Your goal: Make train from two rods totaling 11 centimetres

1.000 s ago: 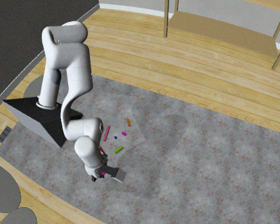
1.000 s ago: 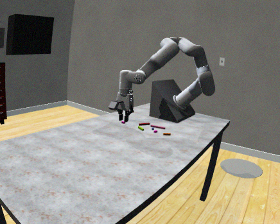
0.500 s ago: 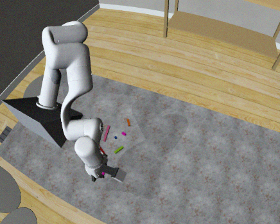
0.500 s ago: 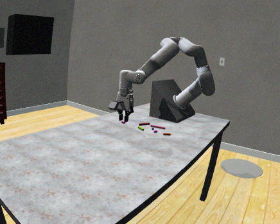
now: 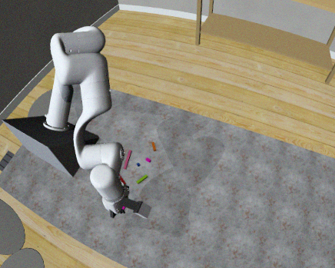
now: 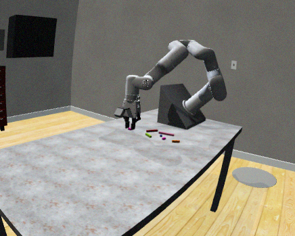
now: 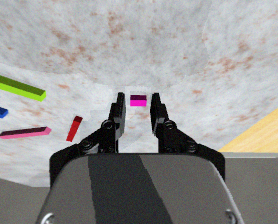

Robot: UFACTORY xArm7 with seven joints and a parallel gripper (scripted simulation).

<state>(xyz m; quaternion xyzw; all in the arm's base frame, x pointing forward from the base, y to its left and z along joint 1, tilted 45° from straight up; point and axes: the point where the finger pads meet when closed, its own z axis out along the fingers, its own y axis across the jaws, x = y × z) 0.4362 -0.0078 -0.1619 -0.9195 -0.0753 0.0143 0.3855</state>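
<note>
My gripper (image 5: 117, 212) (image 6: 130, 127) (image 7: 138, 101) is partly open, fingers pointing down low over the table. A magenta rod (image 5: 123, 208) (image 6: 130, 129) (image 7: 138, 101) shows between the fingertips in the wrist view, with space on both sides. A pink rod (image 5: 127, 160) (image 6: 166, 134) (image 7: 27, 132) and a red rod (image 5: 122, 180) (image 6: 151, 130) (image 7: 74, 129) lie apart; the arm partly hides the red one in the top view. A lime rod (image 5: 142, 179) (image 6: 148, 135) (image 7: 25, 91), a blue rod (image 5: 138, 164) (image 6: 161, 135) (image 7: 3, 112), a second magenta rod (image 5: 148, 160) (image 6: 164, 138) and an orange rod (image 5: 154, 146) (image 6: 176, 141) lie separately.
The black wedge-shaped base (image 5: 61, 146) (image 6: 174, 108) of the arm stands on the table (image 5: 257, 203) (image 6: 74, 172), beyond the pink rod. A table edge shows at the right of the wrist view.
</note>
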